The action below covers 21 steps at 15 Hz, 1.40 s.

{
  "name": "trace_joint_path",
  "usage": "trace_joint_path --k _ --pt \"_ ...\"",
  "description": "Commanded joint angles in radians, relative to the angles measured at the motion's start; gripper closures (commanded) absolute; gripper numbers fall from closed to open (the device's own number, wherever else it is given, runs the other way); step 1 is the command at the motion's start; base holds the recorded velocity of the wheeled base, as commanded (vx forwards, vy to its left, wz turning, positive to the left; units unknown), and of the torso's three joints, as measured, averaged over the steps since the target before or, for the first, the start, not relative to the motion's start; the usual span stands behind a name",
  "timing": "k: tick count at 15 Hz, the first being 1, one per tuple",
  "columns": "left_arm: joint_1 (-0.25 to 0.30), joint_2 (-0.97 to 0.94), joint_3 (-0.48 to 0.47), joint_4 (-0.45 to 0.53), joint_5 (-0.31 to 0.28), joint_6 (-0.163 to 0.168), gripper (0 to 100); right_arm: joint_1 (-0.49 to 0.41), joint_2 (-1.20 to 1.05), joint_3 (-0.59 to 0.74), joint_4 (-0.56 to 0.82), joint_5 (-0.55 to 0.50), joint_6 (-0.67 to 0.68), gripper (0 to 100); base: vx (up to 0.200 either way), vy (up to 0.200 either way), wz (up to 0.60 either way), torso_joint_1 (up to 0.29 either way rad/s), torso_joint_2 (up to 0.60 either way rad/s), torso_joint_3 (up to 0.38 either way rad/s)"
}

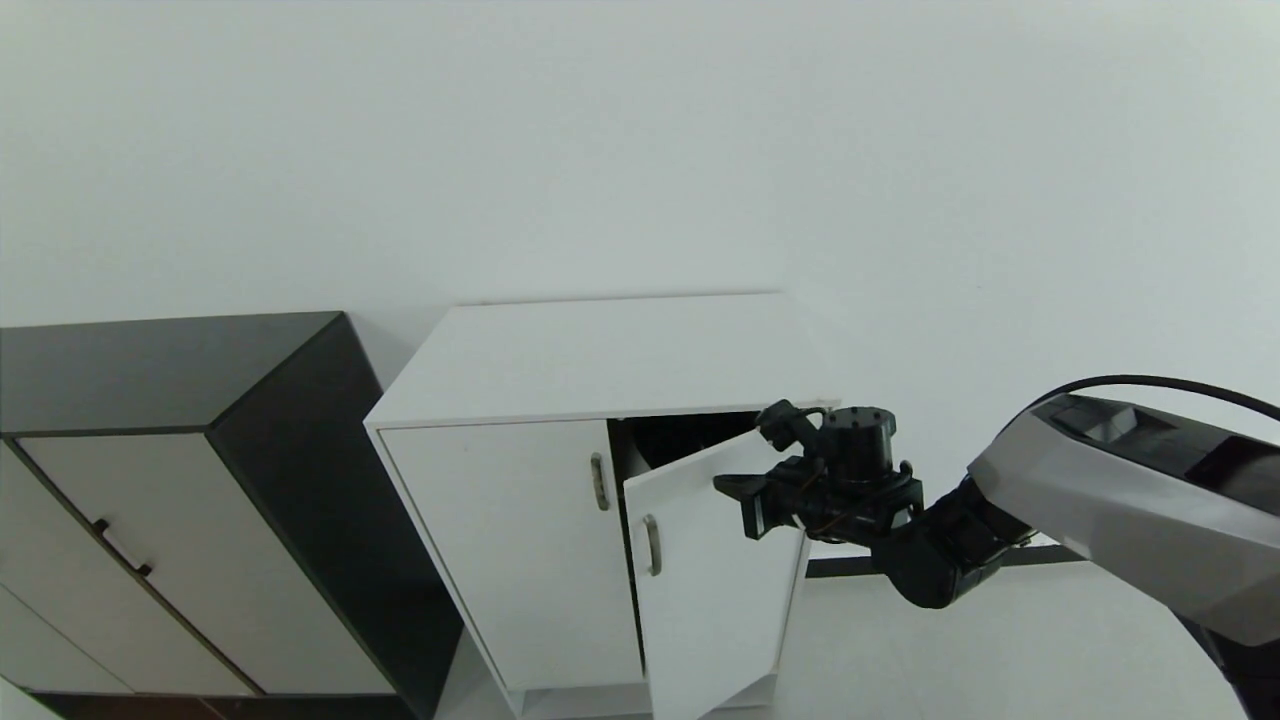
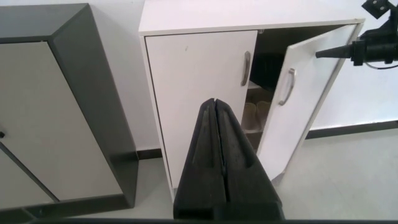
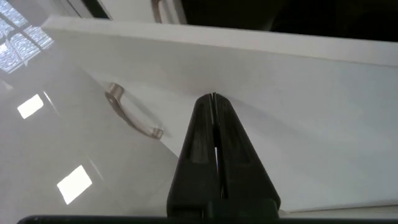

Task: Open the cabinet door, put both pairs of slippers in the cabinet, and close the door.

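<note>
right gripper (image 1: 738, 505), clenched empty, meets the half-open cabinet door (image 1: 710, 600) mid-frame, likely to push it shut; left gripper (image 2: 214, 102) clenched

Plain white wall (image 1: 640, 150) at the far side, evenly lit. At left, a dark-sided cupboard (image 1: 290, 480) with pale doors and small black handle (image 1: 120, 548). Dark skirting strip (image 2: 354, 127) low at right, above pale grey floor (image 2: 348, 180).

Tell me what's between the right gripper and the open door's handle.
Just bare door panel lies between right gripper and handle, shown in the right wrist view.
</note>
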Motion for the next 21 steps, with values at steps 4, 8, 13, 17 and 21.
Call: trace_joint_path --k 4,8,13,17,21 --pt "0.0 0.001 0.0 0.0 0.0 0.0 100 -0.026 0.021 -0.064 0.041 0.001 0.003 100 0.0 0.0 0.0 0.0 0.0 0.0" --pt "0.0 0.001 0.0 0.0 0.0 -0.001 100 -0.037 0.032 -0.135 0.066 -0.007 0.038 100 0.0 0.0 0.0 0.0 0.0 0.0" --pt "0.0 0.001 0.0 0.0 0.002 -0.004 100 -0.054 0.058 -0.17 0.081 -0.015 0.038 100 0.0 0.0 0.0 0.0 0.0 0.0" --pt "0.0 0.001 0.0 0.0 0.002 -0.004 100 -0.068 0.078 -0.192 0.084 -0.016 0.04 100 0.0 0.0 0.0 0.0 0.0 0.0" --pt "0.0 0.001 0.0 0.0 0.002 -0.006 100 -0.087 0.1 -0.219 0.086 -0.016 0.04 100 0.0 0.0 0.0 0.0 0.0 0.0"
